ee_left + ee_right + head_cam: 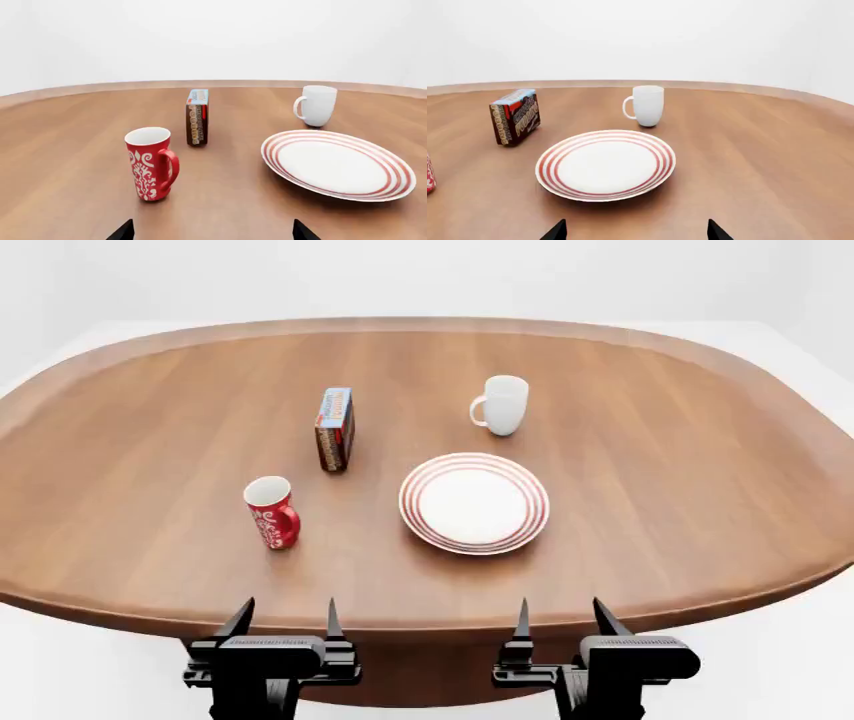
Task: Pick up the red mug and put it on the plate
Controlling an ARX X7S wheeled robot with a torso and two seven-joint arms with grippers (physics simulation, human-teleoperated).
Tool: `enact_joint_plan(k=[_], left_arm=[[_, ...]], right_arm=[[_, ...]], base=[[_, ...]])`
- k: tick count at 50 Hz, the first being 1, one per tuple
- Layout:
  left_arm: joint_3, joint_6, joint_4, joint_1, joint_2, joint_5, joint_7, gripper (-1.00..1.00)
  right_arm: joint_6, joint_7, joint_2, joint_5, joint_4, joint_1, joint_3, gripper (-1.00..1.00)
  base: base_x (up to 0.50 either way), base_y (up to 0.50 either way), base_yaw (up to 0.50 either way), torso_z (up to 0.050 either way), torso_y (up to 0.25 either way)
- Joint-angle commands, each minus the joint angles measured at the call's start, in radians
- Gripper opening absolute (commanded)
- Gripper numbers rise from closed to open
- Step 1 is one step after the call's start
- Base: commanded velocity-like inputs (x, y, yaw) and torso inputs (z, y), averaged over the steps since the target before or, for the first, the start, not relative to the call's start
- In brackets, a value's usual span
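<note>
The wooden table (641,420) fills most of the head view. On it, largest to smallest:

The plate (474,503) lies just right of the frame's centre, flat and bare; nothing rests on it.

The white mug (503,404) stands upright above the plate in the frame, apart from it; its inside cannot be seen.

The small box (334,428) stands on edge left of centre.

The red mug (271,512) stands upright at lower left of centre, well apart from the plate, handle turned toward the lower right. Its white interior appears empty.

Left gripper (284,618) and right gripper (558,617) sit at the bottom edge of the frame, fingertips just over the table's near rim, jaws spread, holding nothing.

Assessment: nothing of the task is done. Approach, grasp, lift, carry and placement all remain. The left gripper is the nearer to the red mug.
</note>
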Motion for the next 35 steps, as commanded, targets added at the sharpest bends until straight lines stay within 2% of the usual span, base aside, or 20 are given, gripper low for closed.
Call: enact_joint_plan(k=[1, 6, 11, 17, 21, 23, 25, 35], left_arm=[[0.022, -0.011, 0.038, 0.008, -0.017, -0.018, -0.013, 1.00], [0.025, -0.022, 0.085, 0.021, -0.036, -0.058, -0.032, 1.00], [0.036, -0.108, 0.176, 0.013, -0.044, -0.083, -0.053, 1.00], [0.058, -0.208, 0.321, -0.043, -0.049, -0.100, -0.084, 1.00], [0.073, -0.208, 0.296, -0.054, -0.055, -0.100, -0.097, 1.00], [0.090, -0.198, 0.226, -0.048, -0.064, -0.111, -0.073, 1.00], [0.087, -0.215, 0.164, -0.070, -0.054, -0.109, -0.097, 1.00], [0.089, -0.212, 0.229, -0.070, -0.080, -0.130, -0.113, 1.00]], right_arm=[[0.053, 0.033, 0.014, 0.015, -0.022, 0.005, -0.013, 1.00], [0.045, 0.040, 0.033, 0.070, -0.063, -0.014, -0.027, 1.00], [0.151, 0.054, 0.062, 0.074, -0.213, -0.015, -0.038, 1.00], [0.279, 0.056, 0.113, 0.030, -0.339, 0.068, -0.061, 1.00], [0.239, 0.072, 0.112, 0.050, -0.329, 0.069, -0.033, 1.00], [0.240, 0.076, 0.110, 0.057, -0.262, 0.074, -0.030, 1.00], [0.211, 0.072, 0.102, 0.088, -0.206, 0.077, -0.013, 1.00], [0.189, 0.087, 0.125, 0.052, -0.207, 0.073, -0.053, 1.00]], base=[[0.00, 0.00, 0.00, 0.000, 0.000], [0.00, 0.00, 0.00, 0.000, 0.000], [0.00, 0.00, 0.00, 0.000, 0.000], [0.00, 0.00, 0.00, 0.000, 0.000], [0.00, 0.00, 0.00, 0.000, 0.000], [0.00, 0.00, 0.00, 0.000, 0.000], [0.00, 0.00, 0.00, 0.000, 0.000], [0.05, 0.00, 0.00, 0.000, 0.000]])
